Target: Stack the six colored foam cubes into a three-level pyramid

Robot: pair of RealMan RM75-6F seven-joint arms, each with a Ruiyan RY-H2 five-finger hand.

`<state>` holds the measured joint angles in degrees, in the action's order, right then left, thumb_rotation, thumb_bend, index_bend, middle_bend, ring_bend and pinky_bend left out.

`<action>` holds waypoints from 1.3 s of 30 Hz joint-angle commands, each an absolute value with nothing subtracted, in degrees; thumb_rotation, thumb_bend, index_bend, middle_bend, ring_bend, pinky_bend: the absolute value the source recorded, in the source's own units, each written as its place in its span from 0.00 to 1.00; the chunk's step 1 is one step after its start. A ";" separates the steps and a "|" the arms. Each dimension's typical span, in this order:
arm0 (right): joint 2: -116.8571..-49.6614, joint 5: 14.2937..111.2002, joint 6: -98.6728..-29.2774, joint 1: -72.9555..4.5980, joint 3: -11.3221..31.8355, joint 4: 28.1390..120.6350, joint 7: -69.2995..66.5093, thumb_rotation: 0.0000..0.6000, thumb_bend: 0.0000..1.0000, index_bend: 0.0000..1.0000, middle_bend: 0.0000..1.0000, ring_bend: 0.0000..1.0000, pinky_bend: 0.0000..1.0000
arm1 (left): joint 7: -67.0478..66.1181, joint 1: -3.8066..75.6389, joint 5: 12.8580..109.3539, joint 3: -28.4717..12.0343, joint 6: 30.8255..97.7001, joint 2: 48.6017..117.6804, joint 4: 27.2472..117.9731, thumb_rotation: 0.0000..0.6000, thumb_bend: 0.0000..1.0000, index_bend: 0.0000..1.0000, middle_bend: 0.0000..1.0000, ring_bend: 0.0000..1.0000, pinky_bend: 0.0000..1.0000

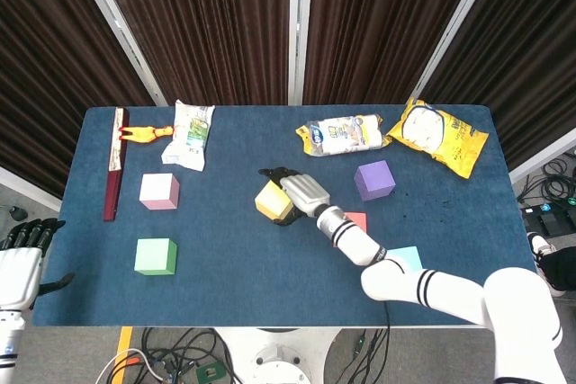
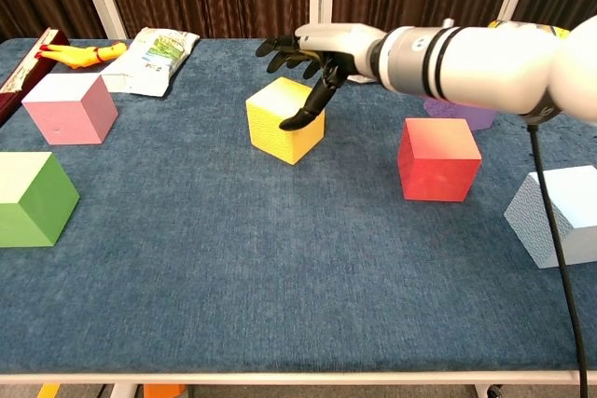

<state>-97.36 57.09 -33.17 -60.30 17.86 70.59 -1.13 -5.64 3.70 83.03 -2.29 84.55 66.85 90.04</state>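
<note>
The yellow cube (image 1: 270, 201) (image 2: 281, 121) sits on the blue table (image 1: 225, 240) near its middle. My right hand (image 1: 300, 192) (image 2: 312, 51) hovers over its far right side with fingers spread; the thumb reaches down against the cube's right edge. The red cube (image 1: 358, 219) (image 2: 437, 158) lies right of it, partly behind my forearm in the head view. The purple cube (image 1: 374, 179) (image 2: 476, 118) is farther back, the light blue cube (image 1: 407, 257) (image 2: 560, 216) at the near right. Pink (image 1: 159, 191) (image 2: 70, 107) and green (image 1: 155, 256) (image 2: 28, 198) cubes stand at the left. My left hand (image 1: 22, 254) holds nothing, off the table's near-left corner.
Along the far edge lie a yellow snack bag (image 1: 436, 137), a clear-wrapped packet (image 1: 342, 135), a white-green bag (image 1: 189, 135) (image 2: 154, 61) and a rubber chicken (image 1: 148, 133) (image 2: 82, 53). A dark red bar (image 1: 113, 164) runs along the left side.
</note>
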 commanded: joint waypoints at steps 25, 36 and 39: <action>-100.73 51.85 -38.35 -60.47 16.45 67.76 5.27 1.00 0.21 0.00 0.16 0.19 0.17 | -3.62 3.89 82.91 -2.15 83.74 67.37 88.21 1.00 0.00 0.17 0.15 0.10 0.13; -97.03 70.50 -35.64 -60.14 14.77 65.97 -8.34 1.00 0.24 0.03 0.18 0.22 0.20 | -4.36 4.21 82.60 -2.28 83.25 67.17 88.69 1.00 0.00 0.17 0.15 0.10 0.13; -96.48 75.66 -35.95 -60.67 13.49 64.44 -11.85 1.00 0.24 0.03 0.19 0.22 0.21 | -4.56 4.33 82.51 -2.36 83.13 67.19 88.79 1.00 0.00 0.17 0.15 0.10 0.13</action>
<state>-97.63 71.09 -36.23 -60.24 14.87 65.98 -8.14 -4.56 4.32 82.52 -2.35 83.14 67.18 88.79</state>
